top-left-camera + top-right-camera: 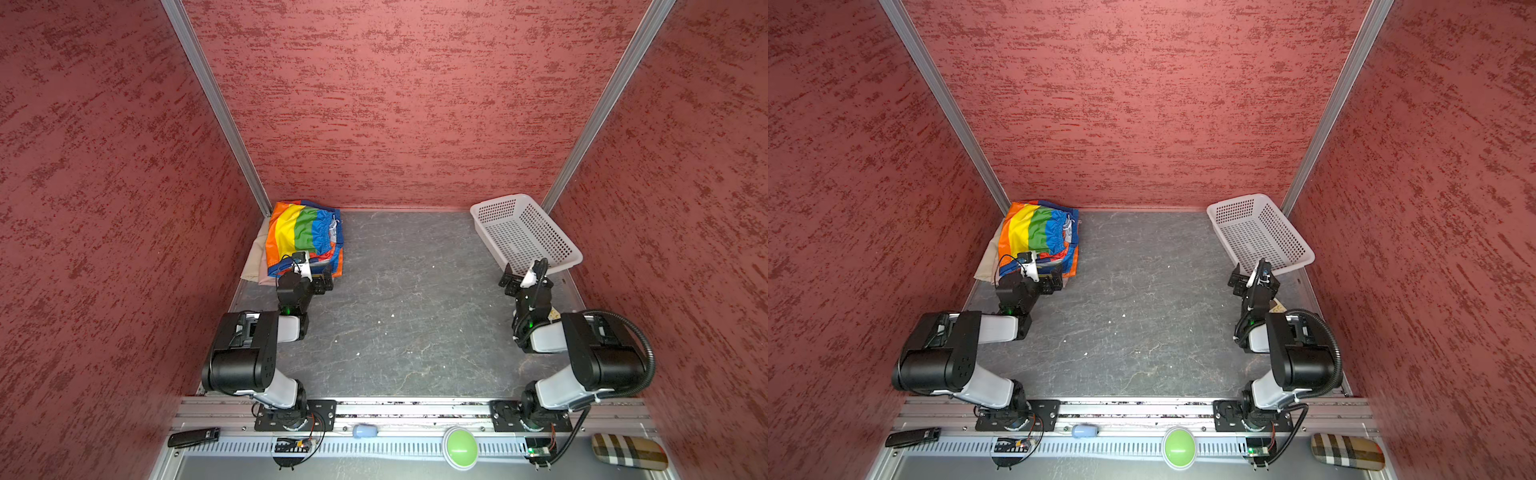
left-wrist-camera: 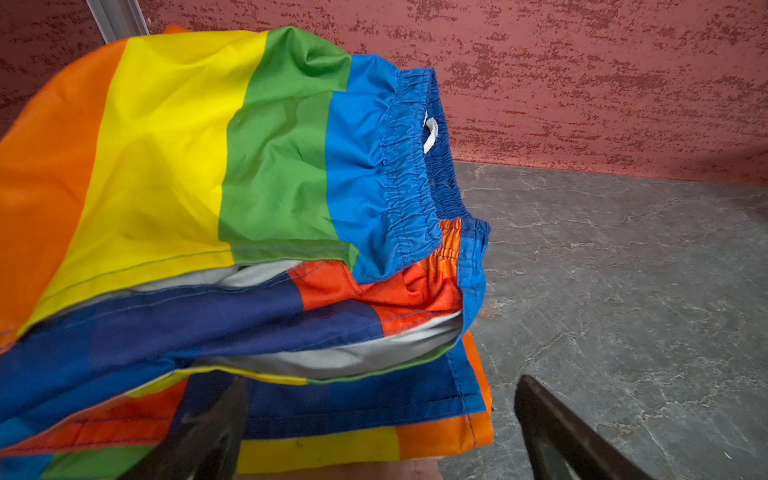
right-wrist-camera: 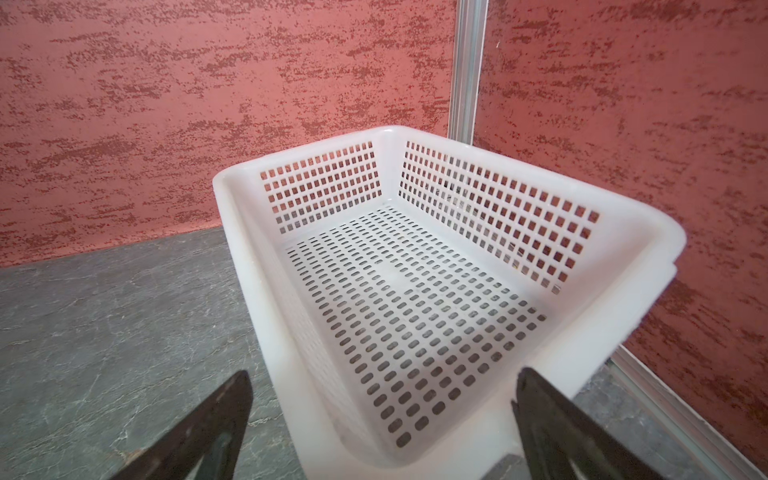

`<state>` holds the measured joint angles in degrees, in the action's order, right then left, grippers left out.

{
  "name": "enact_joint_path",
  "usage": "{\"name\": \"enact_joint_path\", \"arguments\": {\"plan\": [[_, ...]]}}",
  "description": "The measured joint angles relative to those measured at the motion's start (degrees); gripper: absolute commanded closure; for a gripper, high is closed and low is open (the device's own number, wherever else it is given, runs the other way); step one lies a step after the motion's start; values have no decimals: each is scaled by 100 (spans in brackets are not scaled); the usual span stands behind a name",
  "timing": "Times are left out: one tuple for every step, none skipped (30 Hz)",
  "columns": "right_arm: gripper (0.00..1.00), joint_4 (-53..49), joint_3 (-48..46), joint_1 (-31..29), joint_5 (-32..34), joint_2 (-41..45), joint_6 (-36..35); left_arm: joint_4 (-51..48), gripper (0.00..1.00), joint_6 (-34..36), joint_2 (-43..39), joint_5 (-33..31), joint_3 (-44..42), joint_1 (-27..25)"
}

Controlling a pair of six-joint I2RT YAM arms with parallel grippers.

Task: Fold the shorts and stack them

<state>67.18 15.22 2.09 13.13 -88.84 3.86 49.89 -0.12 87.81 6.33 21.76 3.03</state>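
Far left corner of the table [image 1: 415, 332]: a pile of folded cloth, tucked against the walls. On top, rainbow shorts [image 1: 301, 235], plain in both top views, bands of colour running near to far, gathered blue waistband with a white cord turned to the right. Beneath them, beige shorts [image 1: 252, 264] poking out on the left side. Under the near hem, a sliver of pink shorts [image 2: 417, 470], caught in the left wrist and top left views.

Left pincer [image 1: 325, 280] at the near right corner of that pile, spread wide, gripping nothing. From the wrist camera, one finger [image 2: 208, 428] over the near hem of the rainbow shorts, the other over bare table just right of the hem. Touching the cloth or just above it: cannot tell.

Right pincer [image 1: 512, 279] well apart from the pile, over on the right side, likewise spread wide and holding nothing. Just beyond it, a white basket [image 1: 494, 210] in the far right corner. From that wrist camera, one finger above bare table beside the basket, the other in front of its near rim.
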Motion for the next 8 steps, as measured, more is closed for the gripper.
{"name": "enact_joint_path", "arguments": {"plan": [[1,0,0,0,-2,0,2,0,1,-2,0,2,0,0],[1,-2,0,0,-2,0,2,2,1,0,0,2,0,0],[1,-7,0,0,-2,0,2,4,1,0,0,2,0,0],[1,-15,0,0,-4,0,2,4,1,0,0,2,0,0],[1,-22,0,0,-4,0,0,7,1,0,0,2,0,0],[1,-24,0,0,-4,0,0,7,1,0,0,2,0,0],[1,-24,0,0,-4,0,0,7,1,0,0,2,0,0],[1,-24,0,0,-2,0,0,7,1,0,0,2,0,0]]}}
